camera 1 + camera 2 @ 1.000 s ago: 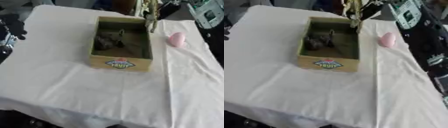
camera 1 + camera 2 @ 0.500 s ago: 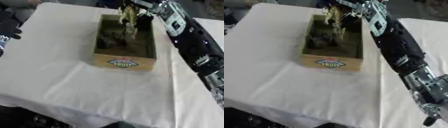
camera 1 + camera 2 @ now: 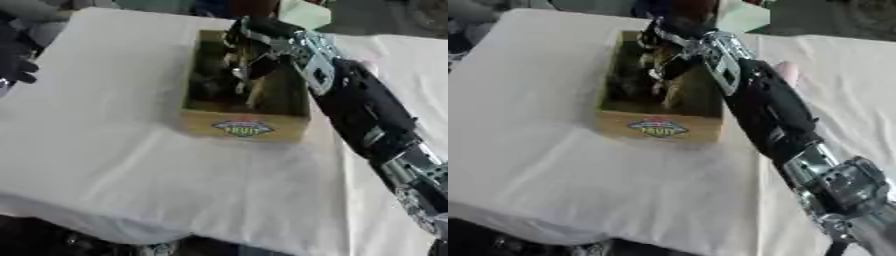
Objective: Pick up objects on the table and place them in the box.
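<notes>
A cardboard box (image 3: 245,127) with a fruit label on its front wall stands on the white cloth. Dark objects (image 3: 210,85) lie inside it. My right arm comes in from the lower right and stretches across the box's right side. My right hand (image 3: 249,52) hangs over the box's inside, its fingers curled round a pale tan thing (image 3: 668,92) that points down into the box. A pink object (image 3: 787,74) lies on the cloth right of the box, partly hidden behind the arm. My left hand (image 3: 16,57) shows dark at the left edge, away from the box.
The white cloth (image 3: 114,165) covers the table and drops off at the near edge. Dark and pale clutter (image 3: 302,12) stands beyond the table's far edge.
My right arm has swung in over the box and the hand has come down from the far right corner into its inside, still holding the tan thing.
</notes>
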Controlling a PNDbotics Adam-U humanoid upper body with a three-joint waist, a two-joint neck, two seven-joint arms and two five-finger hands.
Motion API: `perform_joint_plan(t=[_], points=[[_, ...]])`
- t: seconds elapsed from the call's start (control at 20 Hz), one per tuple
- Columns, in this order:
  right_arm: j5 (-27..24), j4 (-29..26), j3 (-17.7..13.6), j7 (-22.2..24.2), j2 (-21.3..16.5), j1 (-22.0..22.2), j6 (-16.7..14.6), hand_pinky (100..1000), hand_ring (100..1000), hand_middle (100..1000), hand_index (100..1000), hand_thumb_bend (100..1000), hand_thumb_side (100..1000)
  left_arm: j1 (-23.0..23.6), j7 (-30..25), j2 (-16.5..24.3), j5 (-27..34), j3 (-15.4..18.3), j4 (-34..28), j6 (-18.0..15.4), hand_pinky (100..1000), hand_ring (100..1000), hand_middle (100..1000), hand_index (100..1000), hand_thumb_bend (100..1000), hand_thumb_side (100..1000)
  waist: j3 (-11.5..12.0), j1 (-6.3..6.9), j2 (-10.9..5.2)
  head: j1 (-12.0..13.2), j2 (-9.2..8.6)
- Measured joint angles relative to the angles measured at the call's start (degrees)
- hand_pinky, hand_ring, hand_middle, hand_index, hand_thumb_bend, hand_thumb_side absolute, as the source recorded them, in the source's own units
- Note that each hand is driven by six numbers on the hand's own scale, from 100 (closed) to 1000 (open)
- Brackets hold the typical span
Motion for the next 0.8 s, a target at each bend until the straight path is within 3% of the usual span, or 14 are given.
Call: perform_joint_plan(t=[0.15,0.45,0.8], points=[[4.3,-0.56,0.75,2.09,0.02,-0.03,-2.96,619,639,671,786,462,464,0.02,-0.17,0.0,0.0,0.0,0.0,0.03,581,596,614,796,563,707,-0.25,0.0,-0.11,0.01,0.0],[8.89,-1.52,1.92,9.34,-0.01,0.15,-8.1,756,794,810,893,488,607,0.27,-0.44,0.0,-0.03,0.01,0.0,0.05,581,596,614,796,565,708,-1.02,-0.06,-0.25,0.2,0.01],[6.49,-4.0,3.38,12.02,-1.99,0.93,-6.76,841,901,892,939,543,697,1.03,-0.45,0.08,-0.42,0.1,0.0,0.06,582,595,615,797,568,709,-2.67,-0.27,-0.6,1.55,0.05]])
